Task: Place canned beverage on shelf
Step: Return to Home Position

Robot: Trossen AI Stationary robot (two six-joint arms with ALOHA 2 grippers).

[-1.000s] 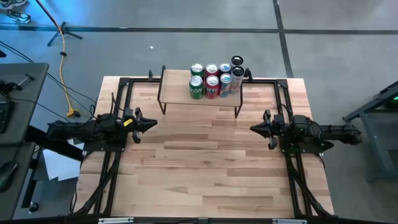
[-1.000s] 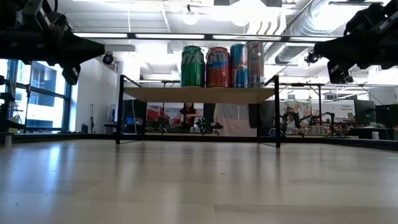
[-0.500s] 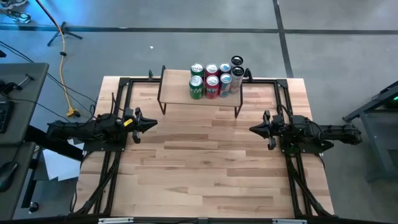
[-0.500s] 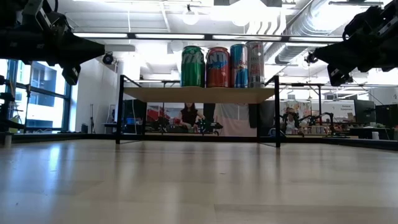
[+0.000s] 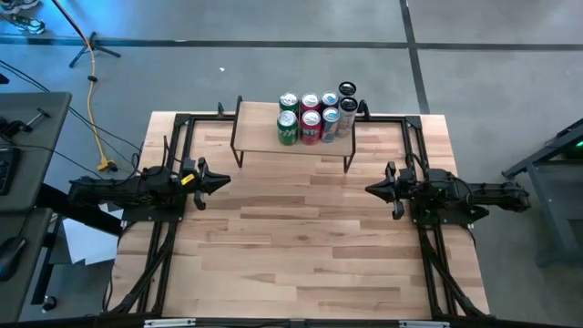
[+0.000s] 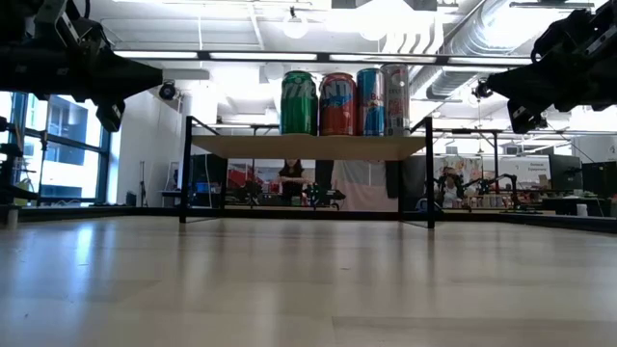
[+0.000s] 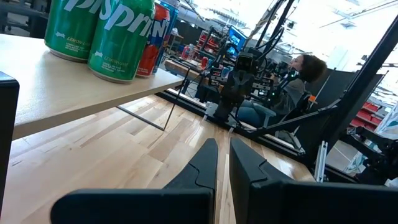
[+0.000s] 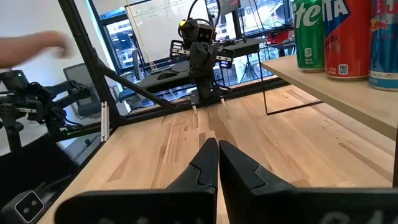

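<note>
Hovering over the pale wooden bench (image 5: 301, 255), both dark two-finger claws are empty and pinched closed.
We see the left gripper (image 5: 225, 182) by the bench's left edge and the right gripper (image 5: 368, 189) by its right edge; at the far edge, the small light-wood shelf (image 5: 260, 129) on black legs carries eight soda cans (image 5: 311, 118) in two rows, toward its right end.

Matte black left arm (image 5: 118, 191): boxy segmented links, small yellow tag (image 5: 188, 179) near the wrist. Same black build on right arm (image 5: 474, 196), blocky housing at the wrist. Both left end effector (image 5: 223, 181) and right end effector (image 5: 370, 189) carry two dark, flat-sided fingers tapering to blunt tips.
</note>
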